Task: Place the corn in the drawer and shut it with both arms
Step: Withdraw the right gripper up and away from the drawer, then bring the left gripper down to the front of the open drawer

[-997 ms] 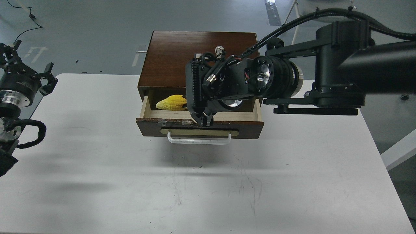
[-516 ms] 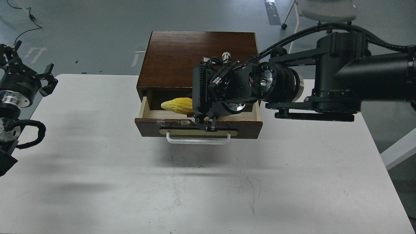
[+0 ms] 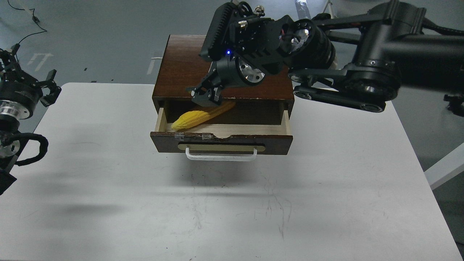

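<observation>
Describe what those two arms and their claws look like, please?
Both arms are matte black, built from thick round segments. The right arm shows shiny silver joint discs, a ribbed black block, black cables, a small blue light and a dark clawed right gripper. The left arm has a silver ring, a looping black cable and a spiky black left gripper.

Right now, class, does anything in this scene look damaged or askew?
Yes. The drawer front has a chipped top edge near its middle, showing pale wood. The corn lies slanted inside the open drawer, its thicker end toward the front, rather than lying flat and straight.
</observation>
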Available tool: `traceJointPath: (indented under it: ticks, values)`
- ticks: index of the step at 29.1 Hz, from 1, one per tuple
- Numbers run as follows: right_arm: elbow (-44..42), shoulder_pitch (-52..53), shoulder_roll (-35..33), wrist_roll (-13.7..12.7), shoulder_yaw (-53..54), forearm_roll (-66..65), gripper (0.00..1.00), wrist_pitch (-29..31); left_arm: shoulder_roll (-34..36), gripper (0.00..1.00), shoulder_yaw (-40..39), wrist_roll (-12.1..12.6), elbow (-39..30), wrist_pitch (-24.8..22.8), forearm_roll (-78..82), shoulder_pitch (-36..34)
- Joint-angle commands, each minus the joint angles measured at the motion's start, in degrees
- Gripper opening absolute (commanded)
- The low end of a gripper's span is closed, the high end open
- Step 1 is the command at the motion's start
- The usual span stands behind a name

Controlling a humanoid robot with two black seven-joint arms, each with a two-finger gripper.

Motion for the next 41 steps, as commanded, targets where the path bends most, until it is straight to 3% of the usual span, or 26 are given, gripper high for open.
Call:
traceJointPath:
  ticks: [1, 3, 4, 6, 7, 8, 11, 16, 18, 19, 21, 22, 26, 32, 37, 39, 41]
  values:
    - [-6.0, -0.54, -2.6, -0.01, 3.02, 11.01, 0.99, -0.09, 0.7, 0.96, 0.21, -0.07, -0.09, 0.0, 3.38, -2.42]
    - [-8.91, -0.8, -4.44, -0.01, 3.9, 18.57, 0.99, -0.18, 0.88, 0.86, 0.21, -0.33, -0.18, 0.0, 8.3, -4.17]
    - [-11.09, -1.15, -6.19, -0.01, 4.25, 24.95, 0.99, -0.18, 0.71, 0.7, 0.21, -0.68, -0.09, 0.0, 12.67, -5.31]
    - [-13.57, -2.03, -8.83, -0.1, 4.43, 33.94, 0.99, -0.18, 0.97, 0.62, 0.03, -1.47, -0.62, 0.0, 18.59, -6.03]
    - [-14.53, -2.47, -11.28, -0.01, 4.52, 39.2, 0.99, -0.18, 1.05, 0.56, -0.05, -3.22, -0.79, 0.0, 21.04, -6.38]
    - [-14.98, -2.73, -12.87, -0.01, 4.52, 41.95, 0.99, -0.18, 1.14, 0.54, -0.05, -4.54, -1.05, 0.0, 22.28, -6.9]
    - [-15.86, -5.01, -17.54, -0.01, 4.6, 51.44, 0.99, 0.0, 1.93, 0.54, 0.12, -4.6, -5.0, 0.0, 25.89, -8.66]
    - [-17.96, -11.95, -22.55, -0.01, 6.27, 60.16, 0.99, -0.27, 9.48, 0.46, -0.4, -4.6, -26.42, 0.0, 41.0, -9.02]
    - [-20.15, -16.51, -23.17, -0.01, 10.73, 61.04, 0.99, -0.1, 12.47, 0.3, -0.93, -4.6, -39.58, 0.0, 48.1, -9.1]
    - [-20.77, -17.75, -23.17, -0.01, 11.89, 61.31, 1.0, -0.09, 12.92, 0.25, -0.93, -4.6, -42.77, 0.0, 49.96, -9.28]
    - [-22.79, -22.49, -23.26, -0.01, 18.28, 63.76, 1.0, 0.26, 13.88, 0.03, -1.02, -4.6, -52.95, 0.0, 58.37, -11.03]
    - [-23.32, -23.64, -23.26, -0.1, 19.88, 64.82, 1.0, 0.43, 13.97, 0.0, -1.11, -4.6, -55.0, 0.0, 60.59, -11.3]
    - [-25.61, -30.75, -23.26, -0.1, 26.47, 76.03, 1.0, 2.1, 13.98, 0.0, -1.02, -4.6, -66.67, 0.0, 74.8, -13.49]
    - [-28.16, -37.89, -23.43, 0.69, 32.63, 92.59, 1.0, 2.19, 9.23, 0.0, -0.67, -4.6, -76.19, 0.0, 98.12, -13.76]
    - [-29.04, -46.24, -21.68, 4.12, 40.64, 101.83, 1.0, 3.25, 4.04, 0.0, 1.79, -4.6, -79.02, 0.0, 115.28, -12.79]
    - [-29.04, -51.75, -17.65, 8.06, 44.66, 103.76, 1.0, 4.99, 3.08, 0.0, 6.25, -4.6, -80.06, 0.0, 122.11, -13.06]
    - [-29.13, -54.14, -15.97, 9.74, 46.6, 103.76, 1.0, 6.23, 1.33, 0.0, 8.2, -4.6, -80.95, 0.0, 127.03, -13.23]
